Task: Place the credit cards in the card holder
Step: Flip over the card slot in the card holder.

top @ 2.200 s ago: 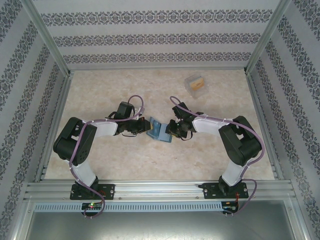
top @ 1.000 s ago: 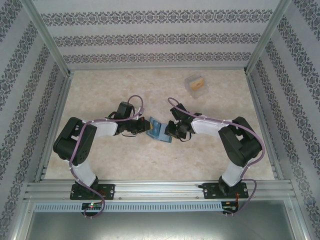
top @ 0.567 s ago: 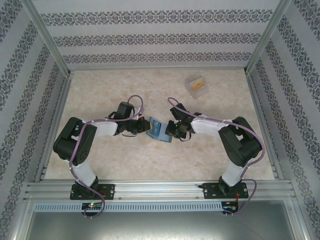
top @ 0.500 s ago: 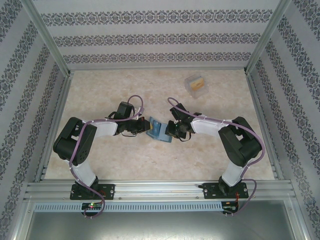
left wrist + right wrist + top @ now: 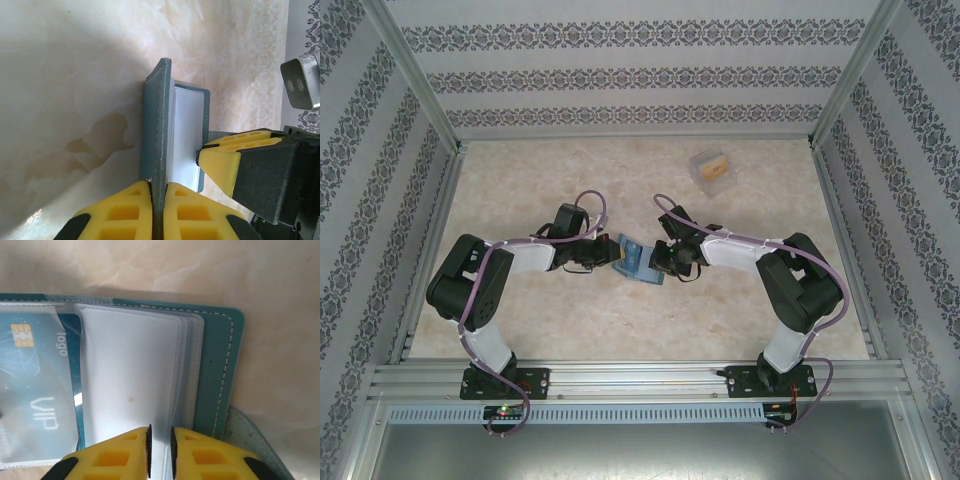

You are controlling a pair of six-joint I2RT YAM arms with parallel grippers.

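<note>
Marbled tabletop (image 5: pixel 620 330), patterned walls (image 5: pixel 640 75); left end effector (image 5: pixel 158 183) pinches the card holder, right end effector (image 5: pixel 160 430) is part open over its clear sleeves.

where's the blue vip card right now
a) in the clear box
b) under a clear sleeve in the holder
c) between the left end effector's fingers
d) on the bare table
b: the right wrist view shows the vip card lying under a clear sleeve of the open holder.
</note>
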